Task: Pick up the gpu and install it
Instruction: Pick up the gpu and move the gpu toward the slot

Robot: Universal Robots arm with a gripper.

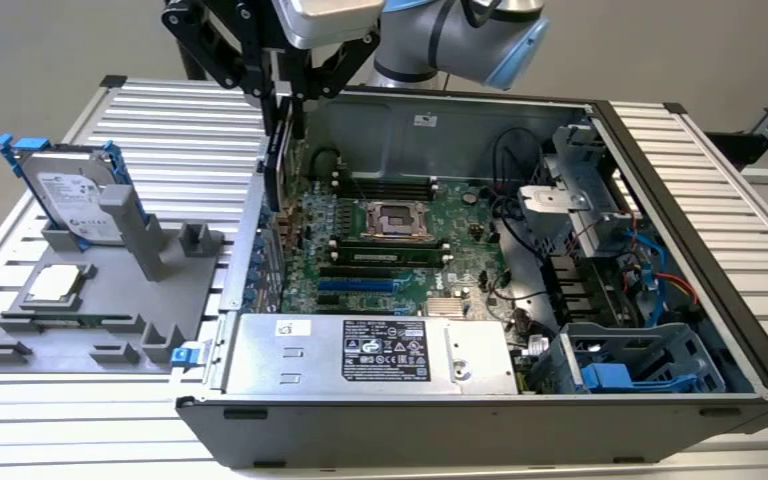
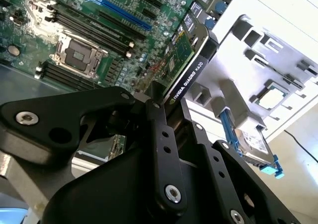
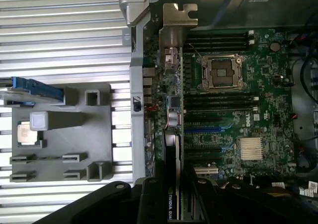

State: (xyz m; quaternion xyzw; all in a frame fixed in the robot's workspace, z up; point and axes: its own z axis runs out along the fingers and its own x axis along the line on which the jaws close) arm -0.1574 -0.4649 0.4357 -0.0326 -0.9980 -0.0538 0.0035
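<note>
1. I have the gpu (image 2: 185,60) clamped in my gripper (image 2: 173,94). It hangs on edge over the motherboard (image 3: 268,129) edge, next to the case (image 1: 424,430) wall on the exterior view's left.
2. Step, as I judge it: pickup done, install in hand, card not seated.
3. Seating calls for lining the card's edge up along the blue slot (image 3: 208,129), then a straight push.
</note>
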